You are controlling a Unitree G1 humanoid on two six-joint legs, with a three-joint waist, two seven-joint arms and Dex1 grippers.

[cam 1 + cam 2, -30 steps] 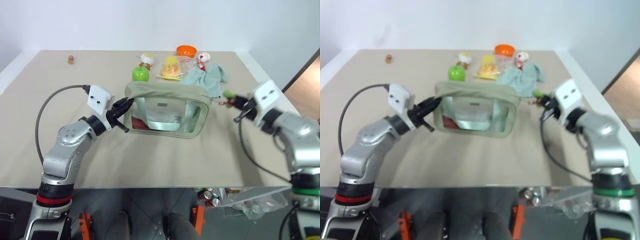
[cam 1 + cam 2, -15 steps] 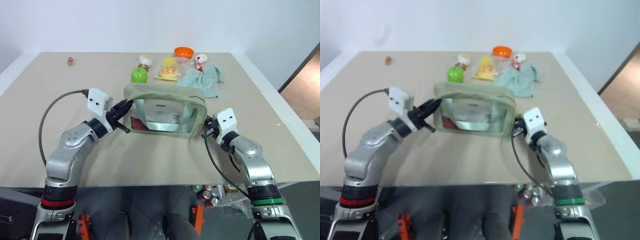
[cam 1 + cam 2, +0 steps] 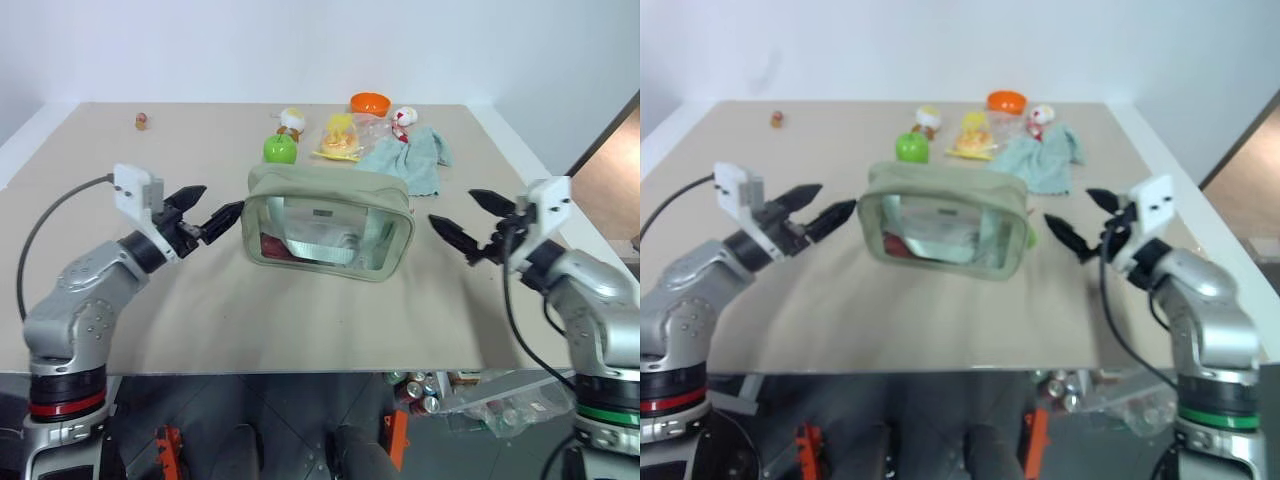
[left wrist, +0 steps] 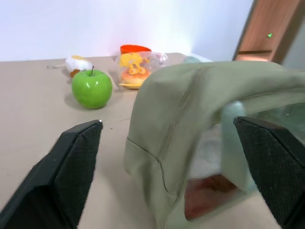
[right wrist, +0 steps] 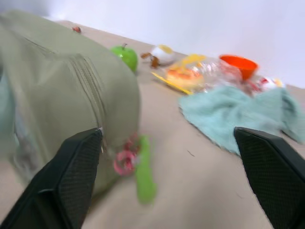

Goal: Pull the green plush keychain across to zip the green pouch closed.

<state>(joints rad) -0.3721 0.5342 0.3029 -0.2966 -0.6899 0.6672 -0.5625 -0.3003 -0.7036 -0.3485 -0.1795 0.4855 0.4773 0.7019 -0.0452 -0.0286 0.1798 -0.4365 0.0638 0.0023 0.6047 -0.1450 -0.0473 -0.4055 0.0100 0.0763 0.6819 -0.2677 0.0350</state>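
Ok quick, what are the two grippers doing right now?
Left gripper: open, holding nothing, beside the green pouch.
Right gripper: open, holding nothing.

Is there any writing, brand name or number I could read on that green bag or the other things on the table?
No text can be read.
The green pouch has a small grey patch on its front panel; too small and blurred to read, if it bears any words.
The clear packet of yellow things shows no legible print.
The green apple, orange bowl and teal cloth carry no markings.
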